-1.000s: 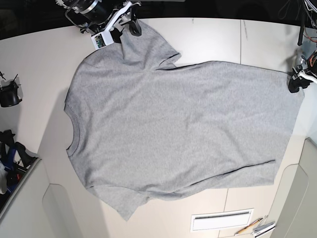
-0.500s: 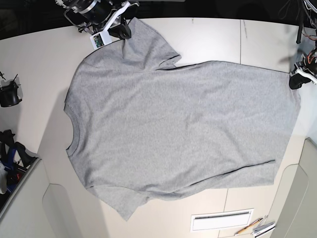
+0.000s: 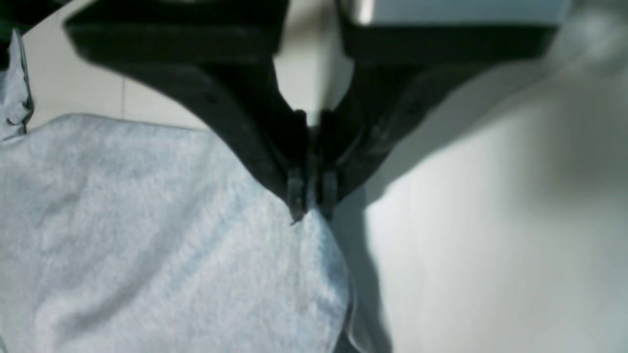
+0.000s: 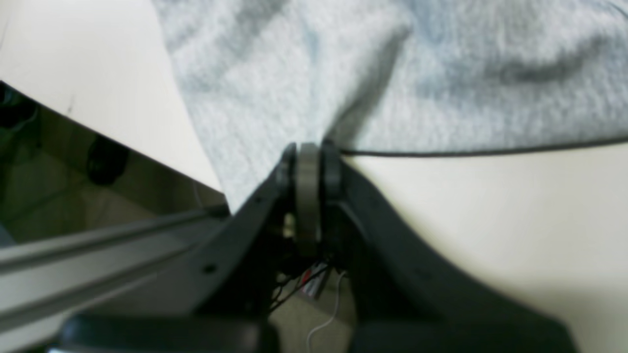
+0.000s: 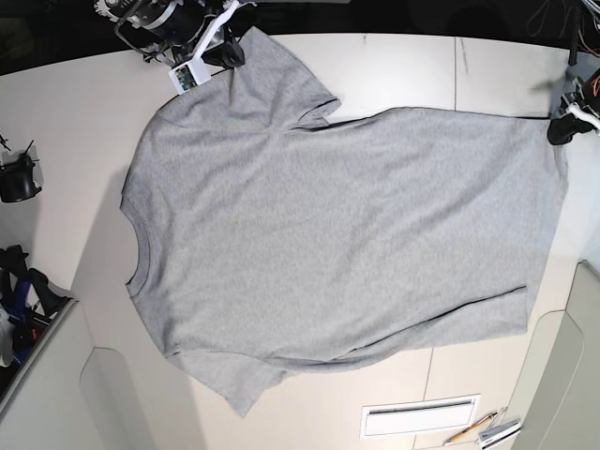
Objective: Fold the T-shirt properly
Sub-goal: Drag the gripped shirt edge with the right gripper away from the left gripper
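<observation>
Grey cotton, soft and floppy, spread flat on the pale table with the plain side up: the T-shirt, neck toward the base view's left and hem toward its right. Nearest the cameras, 2 pinches. Left gripper closed tight on the hem corner at the base view's right, only a thin bit of cloth between the black fingers. Right gripper closed on the edge of the sleeve at the base view's top left, also on a small bite. Farther off, the other sleeve and the lower hem corner lying loose, a few wrinkles near them. Could slip out of either pinch if pulled fast, since so little cloth is caught. Could drag the whole shirt sideways instead of folding it. Could fold crooked if 1 arm lifts higher or sooner than the other. Could bunch the loose far side into lumps. Could catch just 1 layer and leave the under layer behind; hard to tell from here how many layers are held.
</observation>
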`<state>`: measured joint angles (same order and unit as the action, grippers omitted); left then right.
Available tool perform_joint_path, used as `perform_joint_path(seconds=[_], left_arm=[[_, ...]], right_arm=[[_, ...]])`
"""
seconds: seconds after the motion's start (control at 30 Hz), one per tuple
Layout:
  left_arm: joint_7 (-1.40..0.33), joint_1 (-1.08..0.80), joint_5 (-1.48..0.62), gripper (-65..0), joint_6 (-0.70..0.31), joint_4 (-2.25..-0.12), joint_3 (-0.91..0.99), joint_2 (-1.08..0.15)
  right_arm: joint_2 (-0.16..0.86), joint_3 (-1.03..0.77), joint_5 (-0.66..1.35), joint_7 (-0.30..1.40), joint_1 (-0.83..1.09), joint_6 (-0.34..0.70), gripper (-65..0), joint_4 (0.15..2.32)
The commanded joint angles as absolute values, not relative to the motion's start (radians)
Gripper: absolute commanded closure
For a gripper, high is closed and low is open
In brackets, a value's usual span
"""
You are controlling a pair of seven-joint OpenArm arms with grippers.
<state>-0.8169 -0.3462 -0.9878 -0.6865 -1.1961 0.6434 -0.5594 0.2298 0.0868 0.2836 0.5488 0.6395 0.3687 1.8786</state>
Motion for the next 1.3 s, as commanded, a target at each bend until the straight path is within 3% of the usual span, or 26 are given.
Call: perform_joint_path(seconds=[0.0,0.37,0.8,1.27], left_arm=[[-0.813,-0.355,-1.011,0.0,-0.698,-1.205,0.667,-0.582],[-0.952,-0.437,-1.218,0.0,-0.698,-1.210,0.721,-0.582],[-1.075,-0.455,-1.435,0.0,-0.698,-1.218,0.724,-0.582],[-1.074,-0.443,-1.411,0.0,-0.698,-1.316,0.793,-0.587]], right_arm=[[0.233,0.071,0.310,0.536,0.646,0.395,0.0,1.897],[0.322,-0.122,0.551,0.619,0.646,0.547,0.0,1.897],[0.335,-0.265,0.792,0.765,0.646,0.581,0.0,1.897],[0.335,-0.281,0.856,0.764,0.619,0.584,0.0,2.033]])
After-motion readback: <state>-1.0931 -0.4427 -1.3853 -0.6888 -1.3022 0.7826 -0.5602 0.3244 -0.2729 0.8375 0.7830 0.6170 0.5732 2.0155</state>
